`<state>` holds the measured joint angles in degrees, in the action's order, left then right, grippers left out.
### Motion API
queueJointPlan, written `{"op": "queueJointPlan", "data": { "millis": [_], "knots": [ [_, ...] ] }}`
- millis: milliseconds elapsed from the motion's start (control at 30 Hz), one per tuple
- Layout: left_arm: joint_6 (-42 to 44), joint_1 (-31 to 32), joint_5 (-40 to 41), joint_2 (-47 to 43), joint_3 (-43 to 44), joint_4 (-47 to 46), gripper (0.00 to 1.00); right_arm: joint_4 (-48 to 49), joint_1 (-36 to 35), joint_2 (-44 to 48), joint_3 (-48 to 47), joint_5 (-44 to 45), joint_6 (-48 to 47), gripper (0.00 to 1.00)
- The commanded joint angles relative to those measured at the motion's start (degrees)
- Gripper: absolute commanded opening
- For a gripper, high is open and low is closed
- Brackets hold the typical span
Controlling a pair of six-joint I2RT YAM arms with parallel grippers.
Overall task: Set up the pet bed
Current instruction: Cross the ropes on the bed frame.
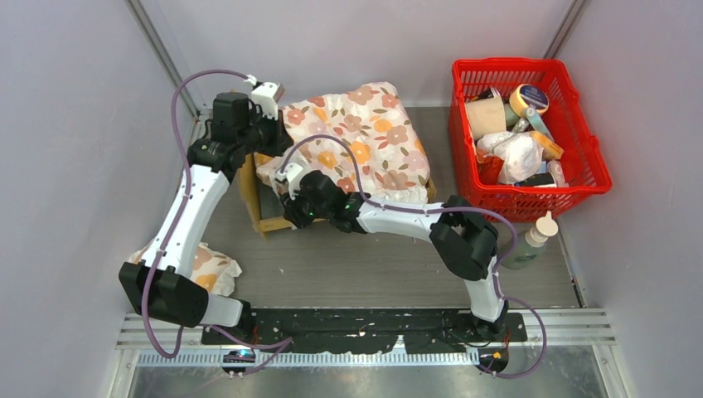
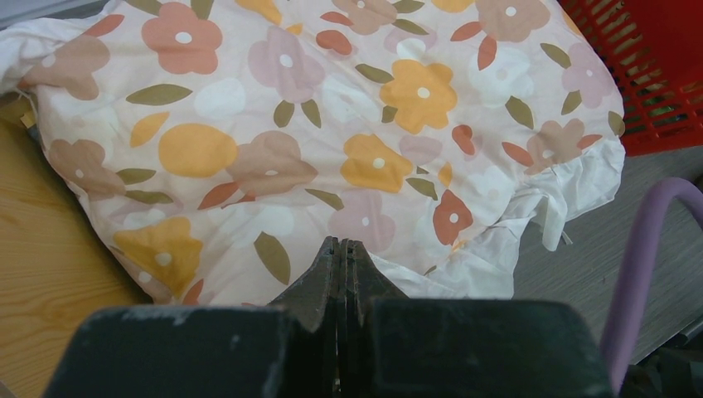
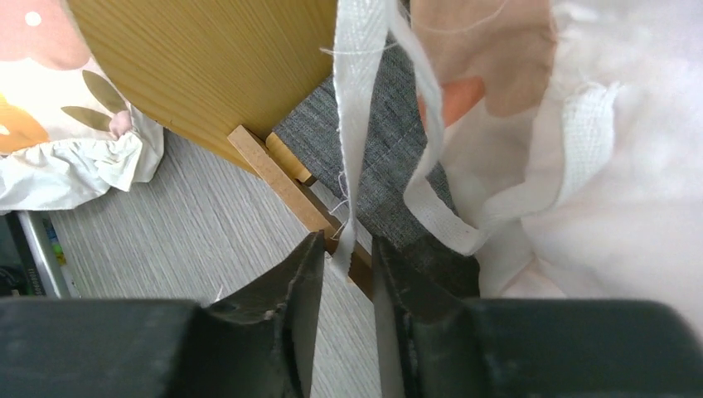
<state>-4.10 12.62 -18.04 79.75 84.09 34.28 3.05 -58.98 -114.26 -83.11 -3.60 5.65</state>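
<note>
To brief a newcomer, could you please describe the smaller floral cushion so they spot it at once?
Find the pet bed, the central light-wood frame under a large floral cushion. Nearer and to its left, the small cushion lies on the table, partly under the left arm. Same print, but far smaller and off the bed.

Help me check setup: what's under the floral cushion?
Wood frame of the pet bed and a strip of its grey fabric show under the floral cushion; the rest is covered.
</note>
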Motion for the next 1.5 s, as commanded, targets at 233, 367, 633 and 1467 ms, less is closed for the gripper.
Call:
{"op": "queueJointPlan", "data": {
  "millis": [233, 367, 633, 1467],
  "knots": [
    [-0.43, -0.23, 1.12, -0.33, 2.71, -5.71, 0.00, 7.39, 1.23, 0.56, -4.42, -8.46, 1.01, 0.05],
    [-0.91, -0.22, 0.62, -0.32, 2.82, -6.21, 0.00, 10.02, 2.54, -0.10, -7.69, -11.57, 2.15, 0.05],
    [-0.56, -0.22, 1.12, 0.62, 3.63, -6.01, 0.00, 15.49, 3.48, -2.26, -10.31, -14.49, 2.60, 0.05],
    [-0.56, -0.22, 1.52, 1.26, 2.89, -6.42, 0.00, 17.70, 3.70, -4.49, -4.16, -16.08, 2.52, 0.05]
  ]
}}
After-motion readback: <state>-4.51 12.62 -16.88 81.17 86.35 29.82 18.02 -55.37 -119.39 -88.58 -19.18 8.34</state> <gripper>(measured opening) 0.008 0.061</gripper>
